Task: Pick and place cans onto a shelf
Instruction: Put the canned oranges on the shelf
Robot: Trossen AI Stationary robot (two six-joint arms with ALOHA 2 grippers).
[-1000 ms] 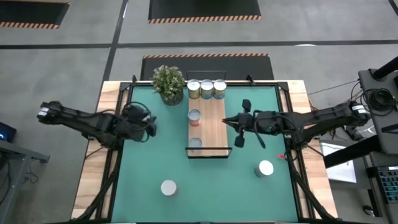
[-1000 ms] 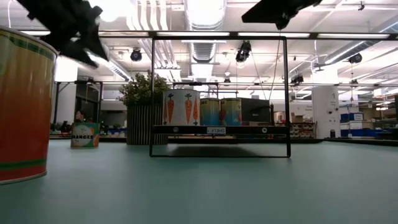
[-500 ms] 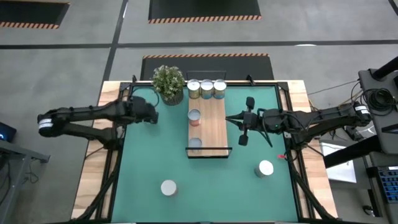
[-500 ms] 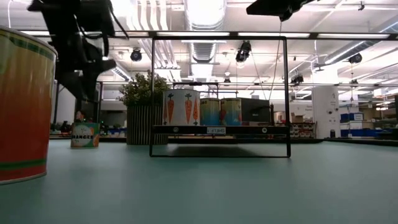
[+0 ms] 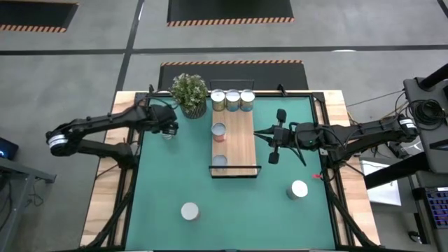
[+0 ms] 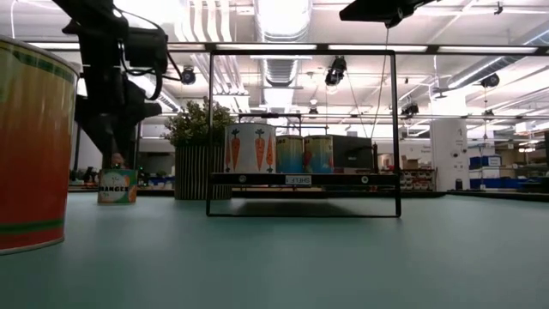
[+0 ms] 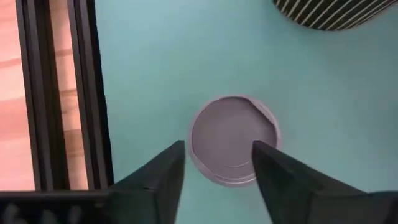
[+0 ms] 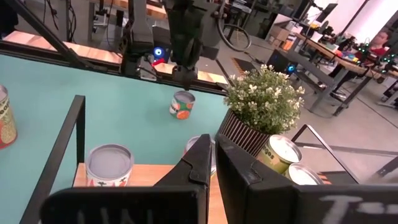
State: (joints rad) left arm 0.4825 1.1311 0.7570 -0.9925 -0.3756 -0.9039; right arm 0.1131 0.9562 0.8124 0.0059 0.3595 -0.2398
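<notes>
A can [image 7: 233,140] stands on the green mat [image 5: 175,175] at its far left, under the left gripper [image 5: 166,129], fingers apart above its rim. Far-centre, the shelf [image 5: 236,147] carries five cans. The right gripper [image 5: 274,137], fingers together, hangs just right of it. Beyond the table lies a lit workshop.

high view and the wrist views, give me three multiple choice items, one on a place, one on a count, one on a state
1. Where is the left hand?
A. above the small grey-topped metal can near the striped plant pot
B. over the wooden shelf board

2. How many cans stand on the light-brown wooden shelf board?
A. two
B. five

3. The right hand is:
A. shut, holding nothing
B. wide open

Answers: 1 A, its fingers flank that can's top; 2 B, five tops show on the board; 3 A, its fingers meet with nothing between.
</notes>
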